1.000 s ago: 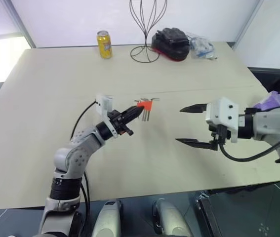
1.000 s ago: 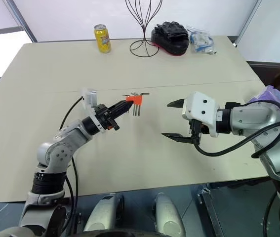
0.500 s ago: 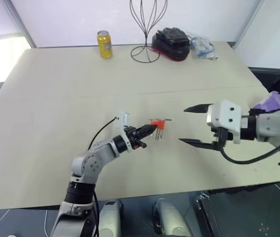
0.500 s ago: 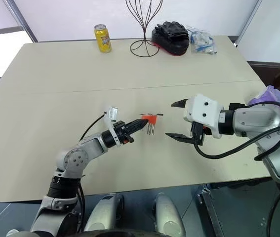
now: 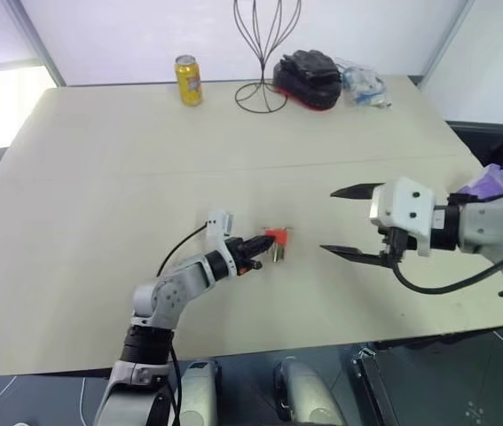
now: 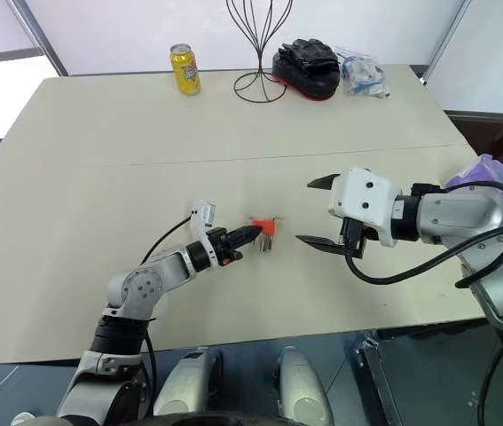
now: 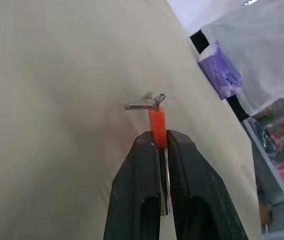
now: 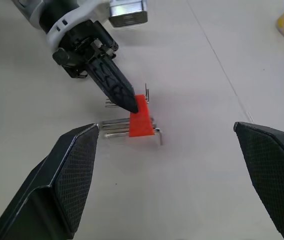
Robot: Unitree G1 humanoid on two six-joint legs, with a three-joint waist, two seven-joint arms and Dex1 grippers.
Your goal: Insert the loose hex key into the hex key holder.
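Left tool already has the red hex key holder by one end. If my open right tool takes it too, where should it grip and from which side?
Probably the free end of the hex key holder, approached from the side opposite the left tool, which pinches the near corner. The right tool stands open facing it. Close across the flat red faces, clear of the grey keys sticking out sideways.

Looks like robot test cell in lab or workshop. Large plain beige table (image 5: 100, 177) with seam across middle, bare white partition walls (image 5: 145, 35) close behind with metal frame posts. Odd props parked at far edge: yellow can (image 5: 188, 81), black wire stand (image 5: 264, 53), black gloves (image 5: 309, 75), clear plastic bag (image 5: 364, 85). Left wrist view catches storage shelving with bins (image 7: 282, 160) and purple bag (image 7: 222, 72) beyond table.
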